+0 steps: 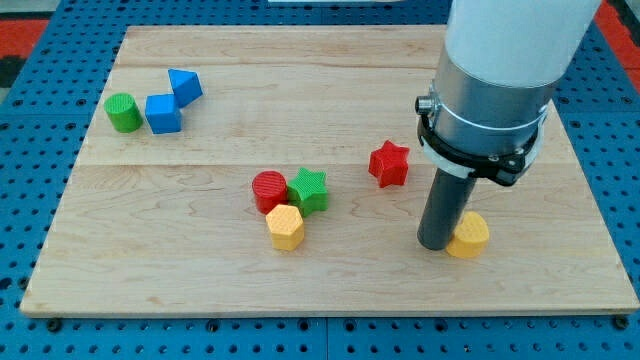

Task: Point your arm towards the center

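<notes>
My tip (437,244) rests on the board at the lower right, touching the left side of a yellow heart-shaped block (470,236). A red star block (389,164) lies up and left of the tip. Near the board's middle a red cylinder (269,191), a green star block (309,190) and a yellow hexagon block (286,227) sit packed together. At the upper left stand a green cylinder (123,112), a blue cube (162,113) and a blue wedge-shaped block (185,86).
The wooden board (200,270) lies on a blue perforated table (30,180). My arm's large white and grey body (495,80) rises over the board's right side and hides part of it.
</notes>
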Available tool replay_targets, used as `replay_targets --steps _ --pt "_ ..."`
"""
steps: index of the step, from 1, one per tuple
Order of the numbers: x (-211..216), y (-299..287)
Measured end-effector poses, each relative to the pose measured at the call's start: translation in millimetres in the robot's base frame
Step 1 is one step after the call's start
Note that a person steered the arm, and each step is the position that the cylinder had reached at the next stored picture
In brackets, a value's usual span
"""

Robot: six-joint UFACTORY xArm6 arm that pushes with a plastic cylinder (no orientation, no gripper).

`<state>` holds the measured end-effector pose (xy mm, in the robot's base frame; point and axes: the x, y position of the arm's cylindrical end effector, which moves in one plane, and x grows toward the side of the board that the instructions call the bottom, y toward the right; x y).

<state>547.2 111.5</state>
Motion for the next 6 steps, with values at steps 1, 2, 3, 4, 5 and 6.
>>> replay_targets --steps 1,2,3,4,5,6 --pt "0 20" --pt "-8 -10" --pt "-59 -31" --pt "-70 -80" --pt "-91 -97" --pt "-116 -74"
